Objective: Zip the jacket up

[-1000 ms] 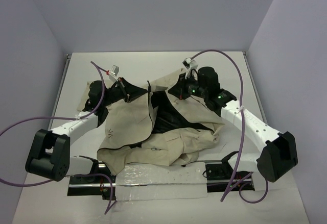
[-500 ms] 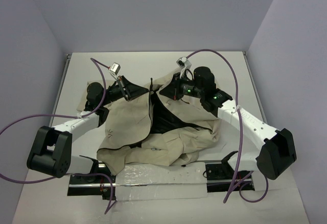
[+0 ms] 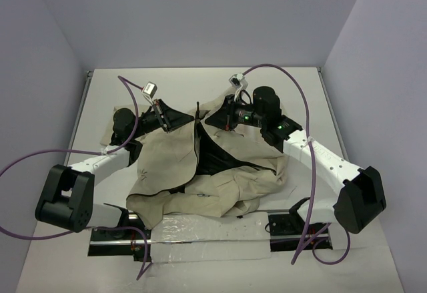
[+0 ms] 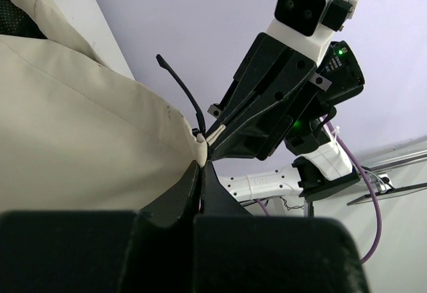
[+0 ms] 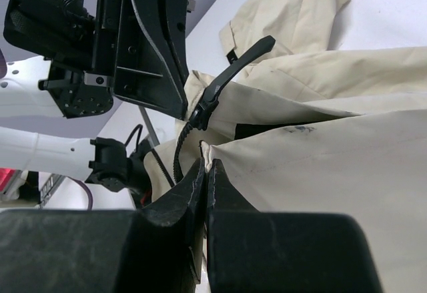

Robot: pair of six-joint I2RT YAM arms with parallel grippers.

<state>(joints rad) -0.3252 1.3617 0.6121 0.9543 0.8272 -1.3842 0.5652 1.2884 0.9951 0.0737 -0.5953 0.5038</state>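
The beige jacket (image 3: 220, 189) lies crumpled on the table, its black lining (image 3: 215, 154) showing between the two front panels. My left gripper (image 3: 193, 121) is shut on the top corner of the left panel (image 4: 80, 126), seen pinched at the fingertips in the left wrist view (image 4: 202, 162). Just right of it, my right gripper (image 3: 207, 120) is shut on the corner of the right panel (image 5: 320, 159). The two grippers' tips nearly meet above the jacket. A black zipper pull (image 5: 233, 69) sticks up between them, beside a curl of zipper teeth (image 5: 177, 147).
The white table (image 3: 200, 86) is walled in at the back and both sides. A metal rail and plastic sheet (image 3: 200, 229) run along the near edge between the arm bases. Purple cables (image 3: 293, 79) loop over both arms.
My right gripper has moved left with its panel corner until it almost meets the left gripper. The gap of black lining has narrowed only at the top. The left gripper rose slightly.
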